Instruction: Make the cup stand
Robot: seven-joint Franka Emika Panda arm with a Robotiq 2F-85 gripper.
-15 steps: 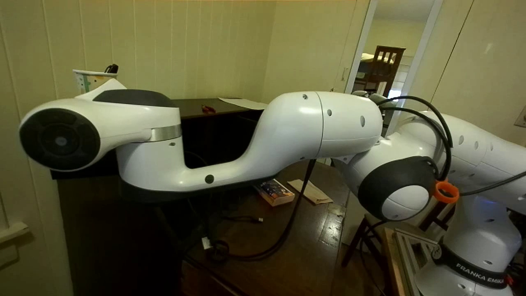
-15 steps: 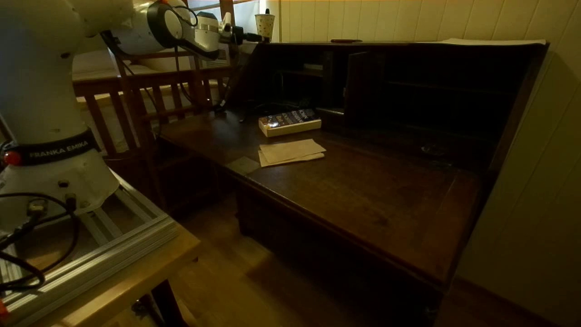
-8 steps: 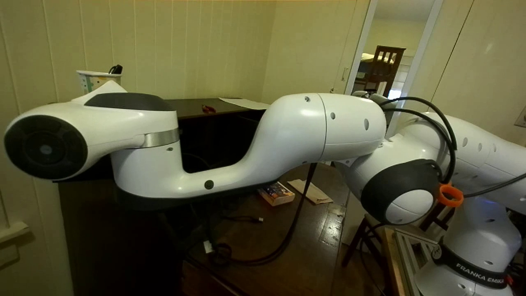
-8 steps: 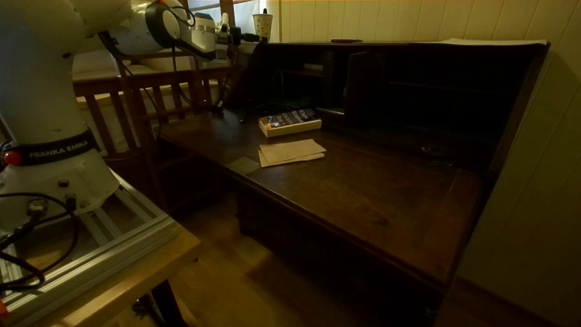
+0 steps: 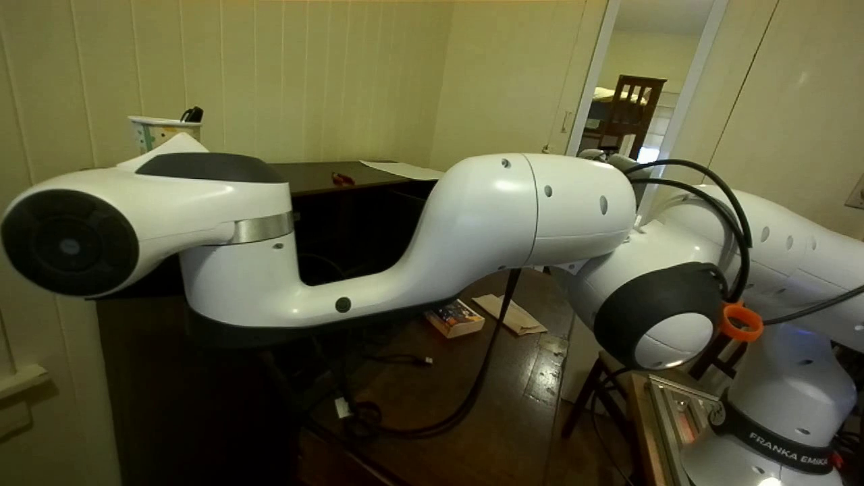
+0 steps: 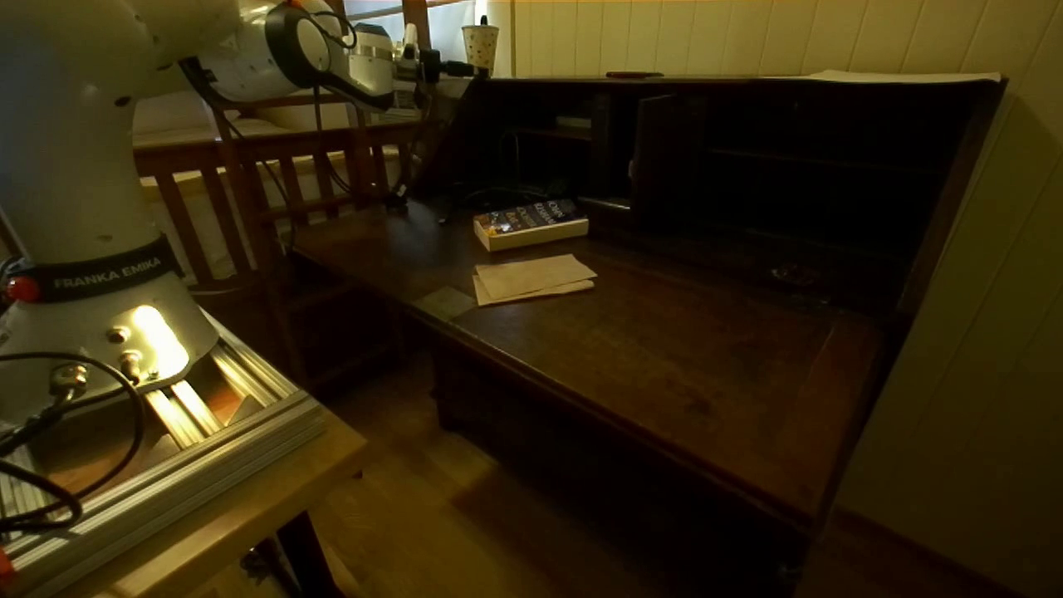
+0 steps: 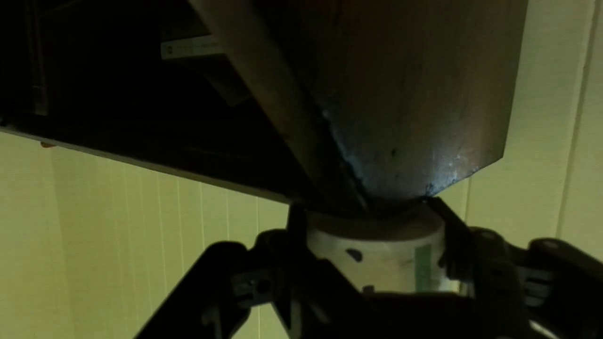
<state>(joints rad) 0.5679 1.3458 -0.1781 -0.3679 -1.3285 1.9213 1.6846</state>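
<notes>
The cup (image 6: 480, 48) is white with small coloured marks and stands upright at the desk's upper left corner, wide rim up. A dark object (image 6: 484, 21) sticks up above that rim. My gripper (image 7: 370, 212) is shut on the cup, a dark finger on each side of it. In the wrist view, which stands upside down, the cup's side (image 7: 391, 263) and recessed base show between the fingers. Whether the base touches the desk top I cannot tell. In an exterior view the wrist hides the gripper and the lower part of the cup (image 5: 162, 131).
The dark desk's upper shelf (image 6: 706, 80) carries a red item (image 6: 634, 75) and a white sheet (image 6: 905, 76). Below, a book (image 6: 531, 224) and folded brown paper (image 6: 536, 278) lie on the desktop. Cables (image 5: 432, 425) hang under the arm. A wall stands behind.
The wrist has moved slightly sideways, and the cup has shifted a little with it, still gripped. Most of that motion came in the earlier half second. Bright light now falls on the arm's base.
</notes>
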